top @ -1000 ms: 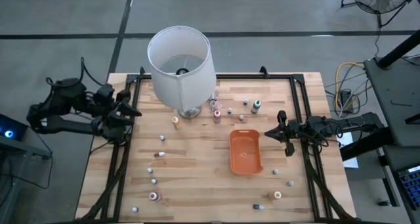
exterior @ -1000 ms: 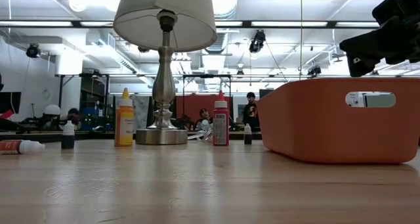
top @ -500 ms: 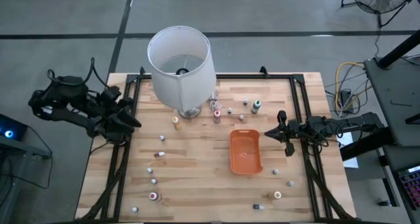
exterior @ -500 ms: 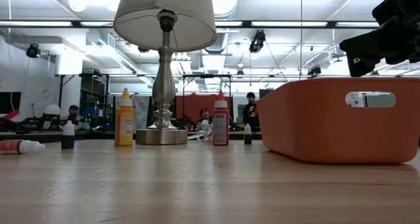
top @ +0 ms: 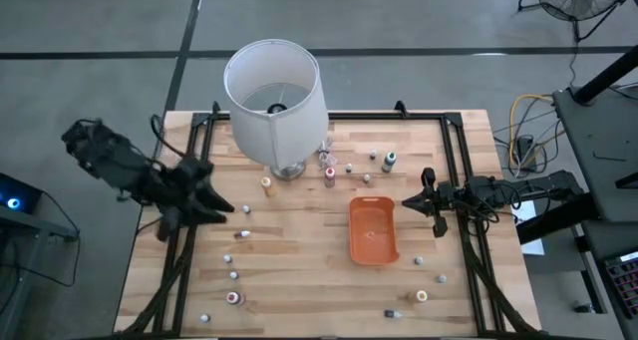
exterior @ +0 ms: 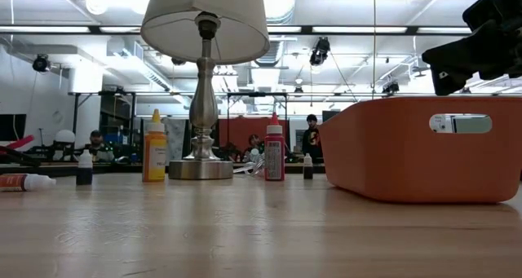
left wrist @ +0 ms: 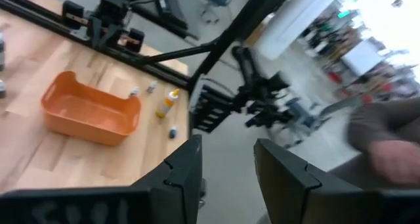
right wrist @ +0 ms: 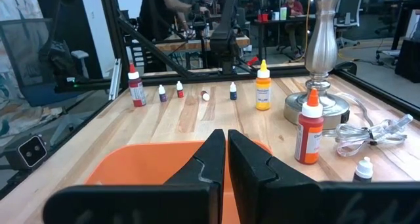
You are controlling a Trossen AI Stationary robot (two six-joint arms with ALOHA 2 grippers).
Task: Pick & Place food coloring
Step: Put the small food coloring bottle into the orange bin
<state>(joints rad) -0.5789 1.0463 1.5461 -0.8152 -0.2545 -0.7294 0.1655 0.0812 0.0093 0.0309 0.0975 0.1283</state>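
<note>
A wooden table point(top: 299, 270) holds scattered food coloring bottles point(top: 266, 182); the orange tray point(top: 373, 231) looks empty, so nothing is placed.

The left gripper point(left wrist: 226, 168) has parted fingers holding nothing; the right gripper point(right wrist: 226, 153) is closed, empty.

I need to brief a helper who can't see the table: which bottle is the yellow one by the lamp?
Start at the big white lamp at the table's far side. Beside its metal base stands the yellow bottle, on the left arm's side. Its body and pointed cap are orange-yellow, while the red bottle stands on the base's other side.
</note>
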